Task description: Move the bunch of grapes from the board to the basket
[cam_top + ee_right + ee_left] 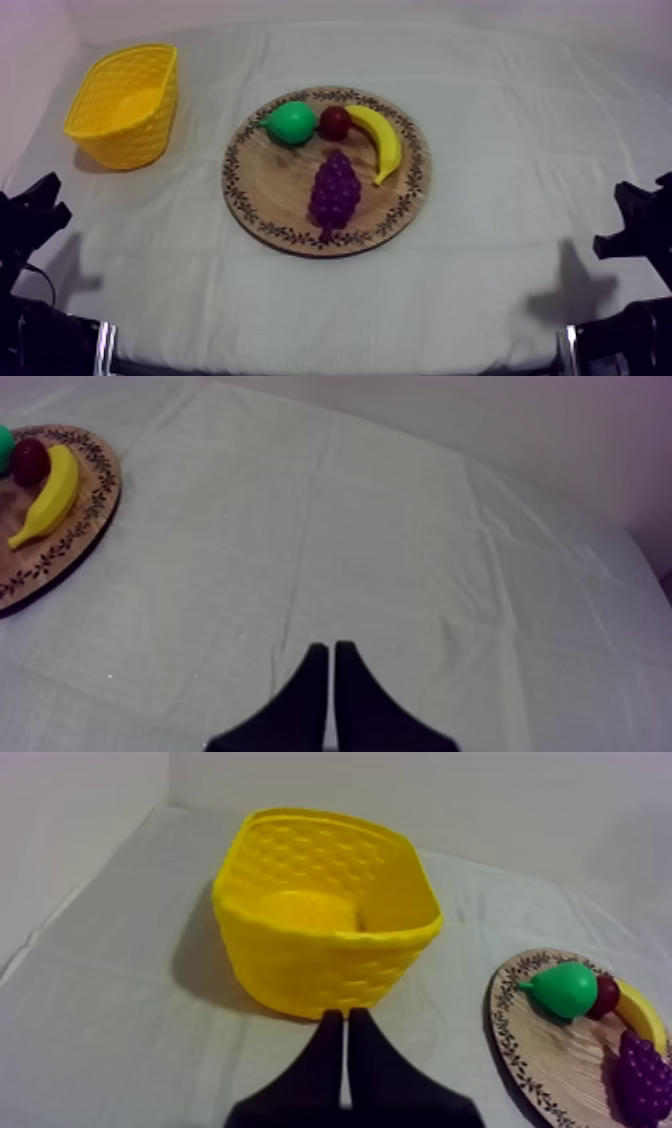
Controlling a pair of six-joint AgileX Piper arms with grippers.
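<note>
A purple bunch of grapes [334, 190] lies on the round wooden board [270, 180] at the table's middle, also seen as the grapes [643, 1077] on the board [545, 1052]. The yellow basket [125, 103] stands empty at the far left; in the left wrist view the basket [325, 912] is just ahead of my left gripper [346, 1024], which is shut on nothing. My left gripper [40, 205] is held above the table at the left edge. My right gripper [630, 215] is held above the table at the right; in its own view the right gripper [326, 656] is shut over bare cloth.
On the board with the grapes lie a green pear [291, 122], a small red fruit [334, 122] and a banana [381, 140]. The banana [45, 496] and red fruit [29, 461] also show beside the board's rim [75, 541]. Grey-white cloth [500, 150] covers the table.
</note>
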